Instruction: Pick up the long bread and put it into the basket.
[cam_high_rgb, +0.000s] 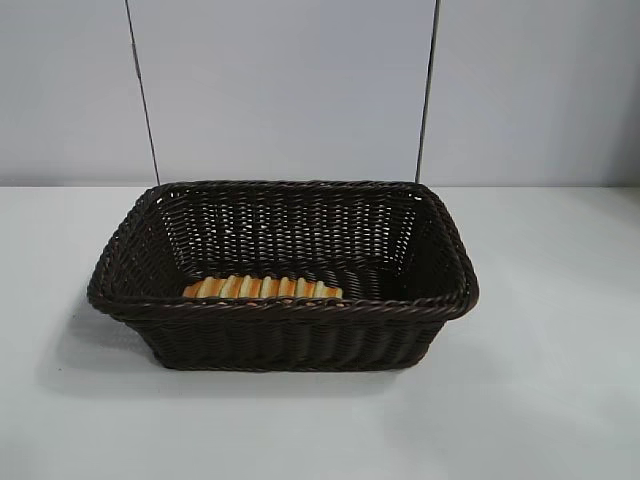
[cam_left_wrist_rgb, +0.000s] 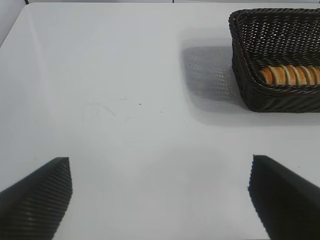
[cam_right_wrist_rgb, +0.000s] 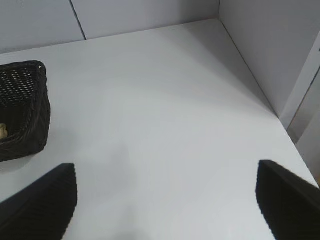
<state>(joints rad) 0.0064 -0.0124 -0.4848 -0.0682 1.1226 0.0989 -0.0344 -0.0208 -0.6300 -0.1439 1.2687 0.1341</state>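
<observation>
The dark brown woven basket (cam_high_rgb: 290, 322) stands in the middle of the white table. The long bread (cam_high_rgb: 262, 288), golden-yellow with orange-brown ridges, lies inside it along the near wall, partly hidden by the rim. Neither arm shows in the exterior view. The left wrist view shows the basket (cam_left_wrist_rgb: 260, 95) and the bread (cam_left_wrist_rgb: 292, 75) far off. My left gripper (cam_left_wrist_rgb: 160, 190) is open and empty over bare table. The right wrist view shows the basket's corner (cam_right_wrist_rgb: 30, 130). My right gripper (cam_right_wrist_rgb: 165, 195) is open and empty over bare table, away from the basket.
The white table (cam_high_rgb: 560, 380) spreads around the basket. A grey back wall with two dark vertical seams (cam_high_rgb: 143, 95) stands behind. In the right wrist view a side wall (cam_right_wrist_rgb: 270, 50) meets the table at its edge.
</observation>
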